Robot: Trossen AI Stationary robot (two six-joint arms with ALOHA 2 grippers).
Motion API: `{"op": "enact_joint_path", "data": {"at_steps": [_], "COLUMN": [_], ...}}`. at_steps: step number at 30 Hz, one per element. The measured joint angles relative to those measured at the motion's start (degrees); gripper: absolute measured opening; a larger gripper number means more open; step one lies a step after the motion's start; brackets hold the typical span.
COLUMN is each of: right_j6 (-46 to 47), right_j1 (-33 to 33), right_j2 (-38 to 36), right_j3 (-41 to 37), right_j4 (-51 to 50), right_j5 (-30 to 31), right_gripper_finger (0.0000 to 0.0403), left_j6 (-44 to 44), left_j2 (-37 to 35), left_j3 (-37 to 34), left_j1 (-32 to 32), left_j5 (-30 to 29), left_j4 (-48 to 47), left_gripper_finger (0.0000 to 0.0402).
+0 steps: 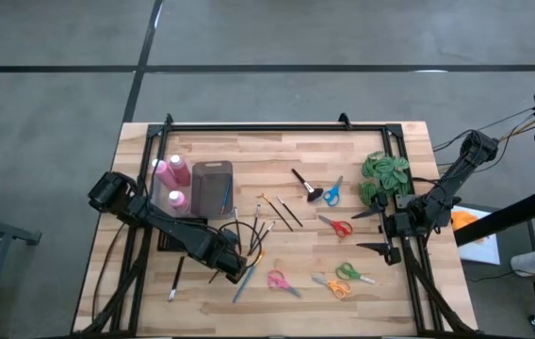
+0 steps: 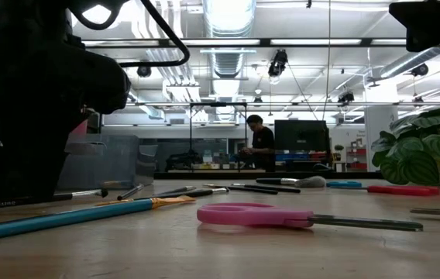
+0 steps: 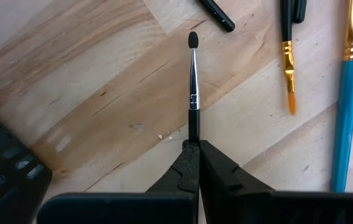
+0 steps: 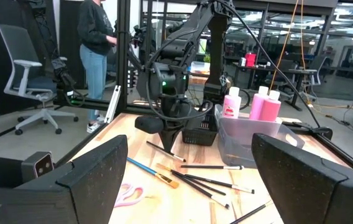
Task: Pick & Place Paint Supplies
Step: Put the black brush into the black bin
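Note:
My left gripper [image 1: 237, 267] points down at the table's near middle, shut on a thin black paintbrush [image 3: 193, 93]. Its dark round tip [image 3: 193, 40] points away from the fingers. More thin brushes [image 1: 266, 221] lie loose on the wood beside it. These include a blue-handled brush [image 3: 345, 124] and an orange-bristled one [image 3: 288, 68]. A stubby black brush [image 1: 303, 183] lies farther back. Pink bottles with white caps [image 1: 171, 174] stand at the back left beside a clear bin [image 1: 213, 186]. My right gripper [image 1: 369, 231] waits open and level at the right edge. My left gripper pinches the thin brush's black handle [image 3: 193, 132] between its two fingers, just behind the silver ferrule. The fingers come from above, pointing down. The ferrule and tip stick out past the fingers, close over the wood; whether the brush is clear of the table I cannot tell.
Blue [image 1: 332, 193], red [image 1: 338, 226], pink [image 1: 282, 281] and green and orange scissors [image 1: 343, 278] lie on the table's right half. A green leafy plant [image 1: 385, 177] stands at the back right. A black frame [image 1: 249, 127] runs along the far edge. People stand in the room beyond.

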Motion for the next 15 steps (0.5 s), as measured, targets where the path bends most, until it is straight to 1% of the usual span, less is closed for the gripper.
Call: {"op": "enact_joint_path", "data": {"at_steps": [15], "right_j6": [0.1], "right_j1": [0.0], "right_j2": [0.0], "right_j3": [0.0], "right_j4": [0.0], "right_j5": [0.0], "right_gripper_finger": [0.0341], "left_j6": [-3.3], "left_j2": [-0.5], "left_j3": [0.0], "left_j1": [0.0], "left_j5": [0.1], "left_j4": [-0.4], "left_gripper_finger": [0.0003]}}
